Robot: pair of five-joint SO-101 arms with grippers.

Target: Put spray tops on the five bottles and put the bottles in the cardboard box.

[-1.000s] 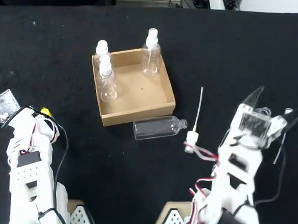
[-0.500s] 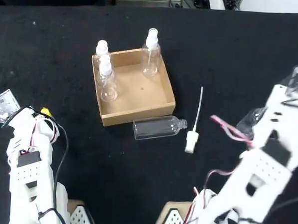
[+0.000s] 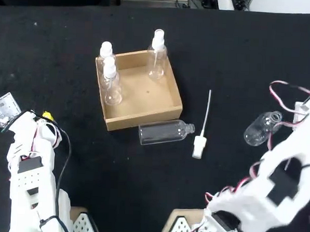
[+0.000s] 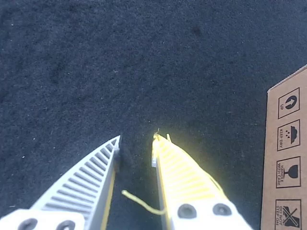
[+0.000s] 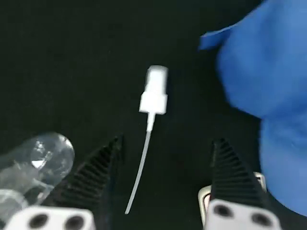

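High view: a black tabletop (image 3: pixel 70 49), the cardboard box (image 3: pixel 143 97) holding three capped bottles (image 3: pixel 157 56) upright, two bare ones lying outside.
One bare bottle (image 3: pixel 164 133) lies just in front of the box, a spray top (image 3: pixel 199 145) at its mouth; the second bare bottle (image 3: pixel 259 131) lies well apart, by the right arm. The right tool (image 5: pixel 169 140) gapes wide over a second spray top (image 5: pixel 154 93). I judge it should close on the white head, not the thin tube. A blue shape (image 5: pixel 268 72) crowds one jaw. The left tool (image 4: pixel 136 137), narrowly parted and empty, hovers near the box's outer wall.

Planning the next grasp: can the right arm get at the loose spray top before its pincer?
Probably yes. The right pincer is open and the spray top lies on bare cloth, its tube between the fingers. The uncapped bottle and a blue thing sit off to either side, not across it.
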